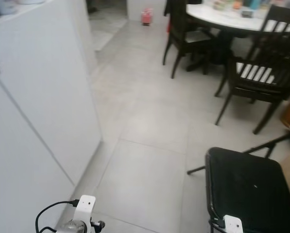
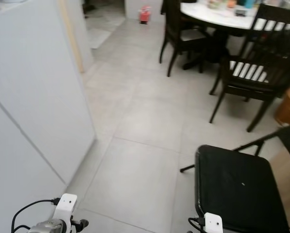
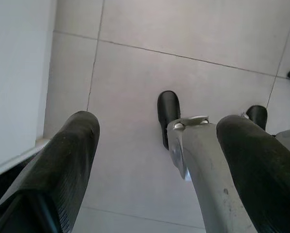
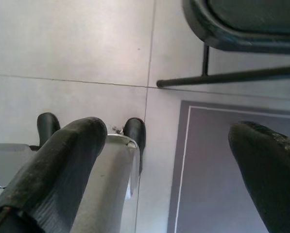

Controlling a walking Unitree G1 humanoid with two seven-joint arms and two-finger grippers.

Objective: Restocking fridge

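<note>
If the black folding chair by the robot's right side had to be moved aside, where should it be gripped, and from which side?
Probably the tubular seat rim of the black folding chair, on the edge facing the open floor. It is thin, rounded and exposed, so two fingers could close over it. Come in from the floor side with the right gripper, which hangs open beside it.

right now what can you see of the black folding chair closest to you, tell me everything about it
The black folding chair stands on the pale tiled floor at the robot's right, near its feet. Its seat is a flat, dark, rounded rectangle that looks padded, edged by a thin black metal tube frame. Nothing lies on the seat. A slim black bar runs along the floor from under it. The right wrist view shows the seat's top and near edge and one thin leg above that floor bar.
</note>
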